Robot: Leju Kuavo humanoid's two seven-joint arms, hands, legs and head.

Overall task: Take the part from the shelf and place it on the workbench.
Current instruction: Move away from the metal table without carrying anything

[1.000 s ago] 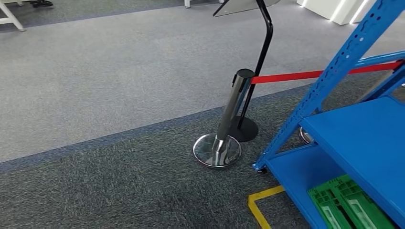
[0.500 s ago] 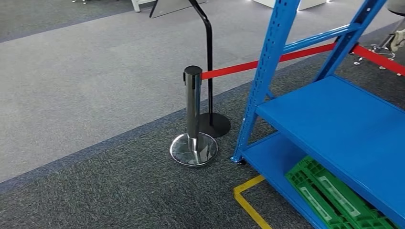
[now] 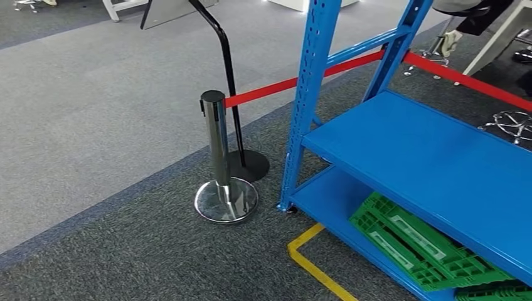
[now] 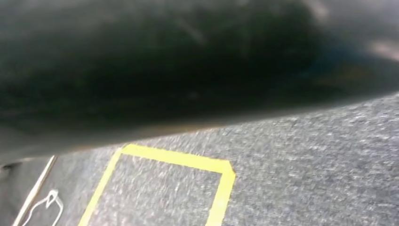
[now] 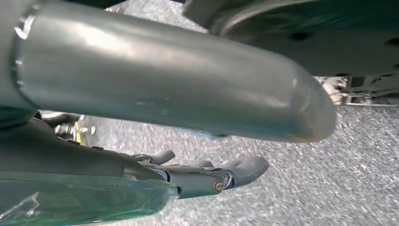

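Looked down on pale grey carpet (image 3: 94,81) across the left of the head view, with a band of darker grey carpet (image 3: 125,251) nearer the robot. Found a chrome barrier post (image 3: 216,138) upright on its round base on the dark band, and just behind it a black curved stand (image 3: 227,69) on a flat black disc. Followed a red belt (image 3: 263,91) from the post's top rightward, behind the shelf's uprights, on to the far right edge. Noted yellow floor tape (image 3: 313,263) turning a corner on the carpet in front of the shelf's near foot.

Placed the blue shelf (image 3: 408,150) right of centre, standing on the dark carpet. Traced its long axis from the near-left upright down toward the lower right edge, short end facing the barrier post. Saw bare blue board on the middle level and green crates (image 3: 414,244) lying tilted on the bottom level. Could not make out the part on either level. Caught a chair base (image 3: 511,122) and a person's shoe (image 3: 446,42) beyond the belt at the far right.

Read only a dark blur (image 4: 164,61) over taped carpet in the left wrist view; could not tell how the left hand's fingers lay. Saw the right hand (image 5: 197,160) above carpet, holding nothing, dark fingers (image 5: 235,169) stretched out well apart from the thumb (image 5: 179,80).
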